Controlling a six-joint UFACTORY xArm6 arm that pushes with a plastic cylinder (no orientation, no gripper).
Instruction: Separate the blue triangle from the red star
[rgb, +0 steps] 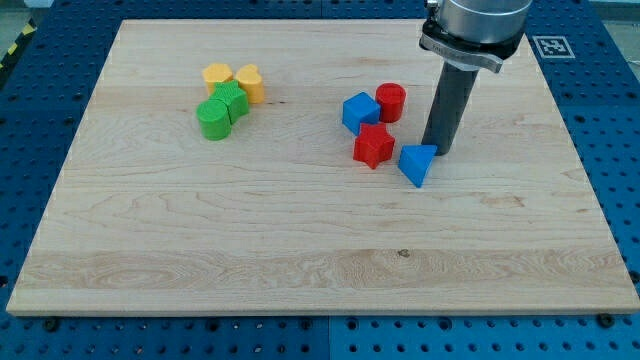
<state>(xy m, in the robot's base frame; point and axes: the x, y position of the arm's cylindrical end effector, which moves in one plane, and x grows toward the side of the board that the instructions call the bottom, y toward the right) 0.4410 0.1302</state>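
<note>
A: Nearest to my tip?
B: Blue triangle, just beside, toward the view's bottom left; contact not certain.
A: Next out?
B: Red star, to the view's left of my tip, near the blue triangle, narrow gap between. Red cylinder, up and left of my tip. Blue cube, farther left, against the red cylinder, just above the red star.
A: Farther off?
B: Well apart, far to the view's left and higher: lower green block, upper green block, left yellow block, right yellow block, huddled, yellows uppermost.
A: Resting on?
B: All on the board.
</note>
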